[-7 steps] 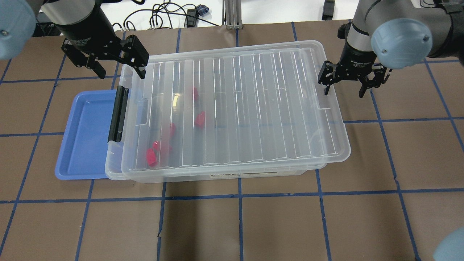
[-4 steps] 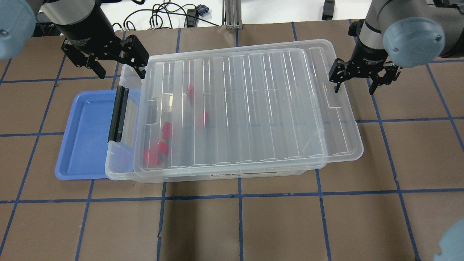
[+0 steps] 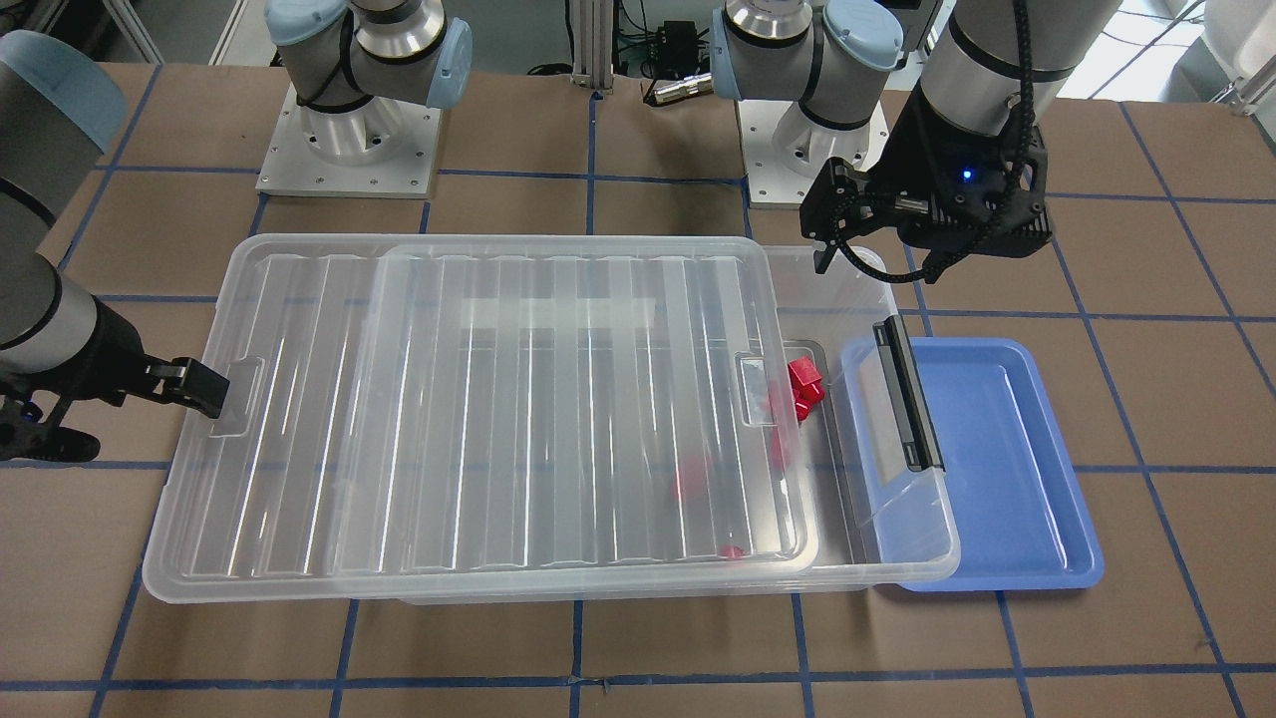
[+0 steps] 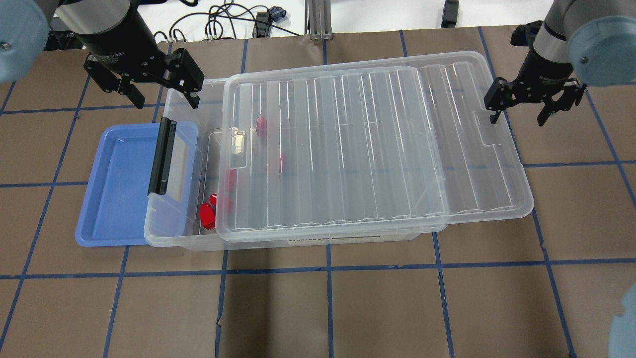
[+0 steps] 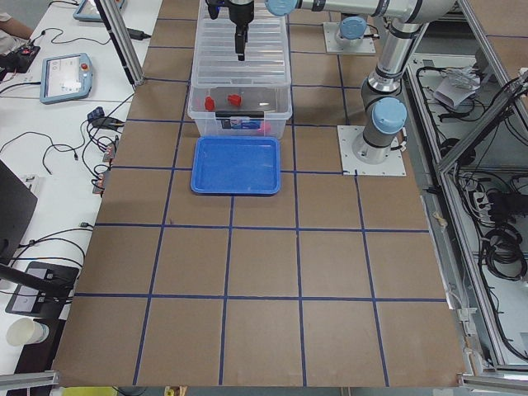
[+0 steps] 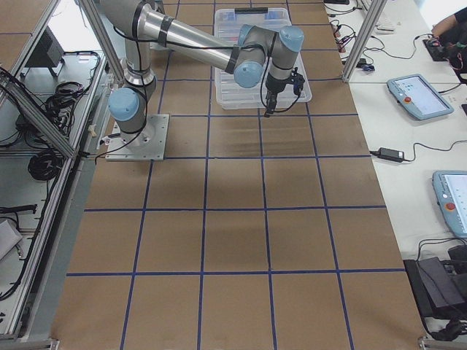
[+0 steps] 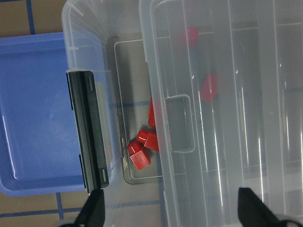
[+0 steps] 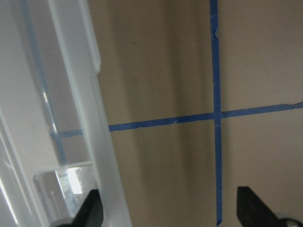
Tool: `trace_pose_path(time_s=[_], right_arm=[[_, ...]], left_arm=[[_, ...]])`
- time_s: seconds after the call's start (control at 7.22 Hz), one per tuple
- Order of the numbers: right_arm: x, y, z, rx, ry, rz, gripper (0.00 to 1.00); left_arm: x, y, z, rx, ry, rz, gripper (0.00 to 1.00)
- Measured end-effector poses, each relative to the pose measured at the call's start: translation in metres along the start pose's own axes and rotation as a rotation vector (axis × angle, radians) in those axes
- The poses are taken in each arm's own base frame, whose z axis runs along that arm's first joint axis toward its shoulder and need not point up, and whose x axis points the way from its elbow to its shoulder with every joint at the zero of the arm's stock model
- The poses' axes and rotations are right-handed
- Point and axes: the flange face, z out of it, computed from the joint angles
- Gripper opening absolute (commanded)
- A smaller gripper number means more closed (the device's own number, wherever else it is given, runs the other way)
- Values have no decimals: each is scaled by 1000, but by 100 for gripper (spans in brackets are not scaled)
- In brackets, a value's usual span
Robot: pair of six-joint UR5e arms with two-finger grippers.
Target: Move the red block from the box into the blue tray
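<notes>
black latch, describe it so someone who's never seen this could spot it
Find the large clear box on the brown table, then its short end next to the blue tray. The black latch is the long bar lying along that end's rim, the only black part on an otherwise clear box.

box (image 4: 171,239): clear plastic, smooth, glossy walls
lid (image 4: 372,144): translucent ribbed plastic, streaked with bright glare
latch (image 4: 161,156): black plastic, dull sheen
red block (image 4: 206,216): hard plastic, glossy
blue tray (image 4: 114,179): smooth plastic, soft satin sheen
surface (image 4: 377,313): brown paper-like sheet, matt
tape lines (image 4: 328,271): blue, flat, matt
left pincer (image 4: 166,103): matt black
right pincer (image 4: 516,121): matt black
</notes>
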Motion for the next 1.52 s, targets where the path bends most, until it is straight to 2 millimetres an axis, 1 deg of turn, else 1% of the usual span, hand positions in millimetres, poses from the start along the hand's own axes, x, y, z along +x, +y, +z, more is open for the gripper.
trace_pose_path(time_s=[0.28,0.55,0.83,1.11,1.25,1.52], right_arm=[[30,-2,-2,8,-5,-17,100],[53,-4,-2,21,-4,-36,100],[61,-4,-3,26,10,-45,100],[64,-5,-4,34,27,-65,100],[66,-5,-4,36,29,-66,100],[80,-4,-3,35,27,-47,100]], left_arm=[[0,0,0,1,0,0,100],[0,-1,0,0,0,0,100],[0,-1,0,0,0,0,100],[0,-3,0,-5,2,4,100],[0,-9,9,-19,4,8,100],[-4,-20,29,-56,6,9,100]])
